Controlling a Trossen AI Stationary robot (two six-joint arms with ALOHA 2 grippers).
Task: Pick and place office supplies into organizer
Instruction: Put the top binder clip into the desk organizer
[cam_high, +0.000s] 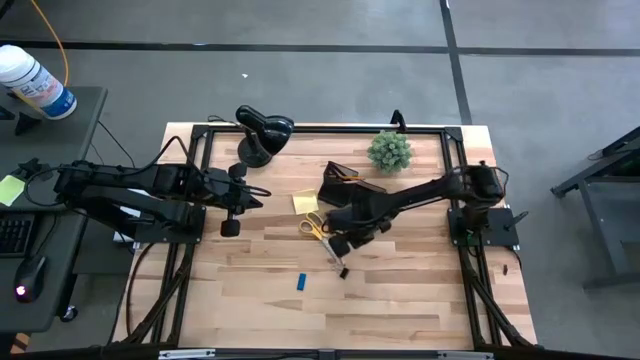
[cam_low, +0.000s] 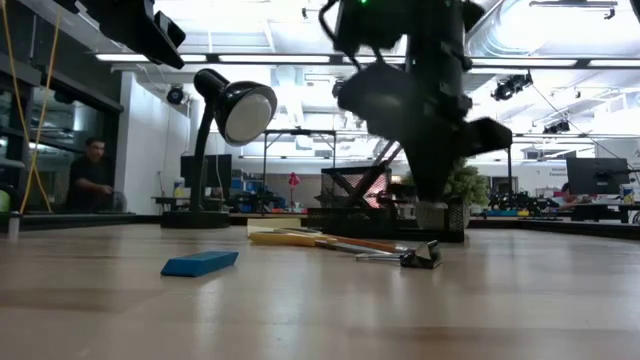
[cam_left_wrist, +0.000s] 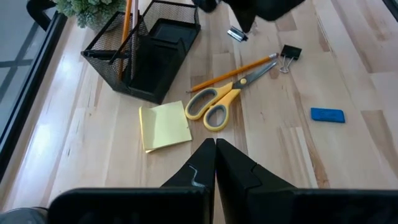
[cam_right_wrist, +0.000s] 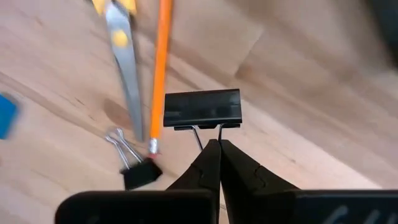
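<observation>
On the wooden table (cam_high: 400, 300), the right pincer (cam_right_wrist: 217, 144) pinches a black clip (cam_right_wrist: 202, 109); left pincer (cam_left_wrist: 215, 144) pressed together.

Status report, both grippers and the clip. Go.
Right gripper shut on binder clip, lifted above table. Left gripper shut, empty, waiting near sticky-note pad. Organizer unobstructed; second clip, scissors, pencil on table.

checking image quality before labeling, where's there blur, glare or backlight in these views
Low view: bright ceiling lights backlight the right arm into a dark blurred shape, and the near tabletop is soft. Right wrist view: the held binder clip is fairly sharp, while the scissors and pencil are blurred. Left wrist and high views: evenly lit.
</observation>
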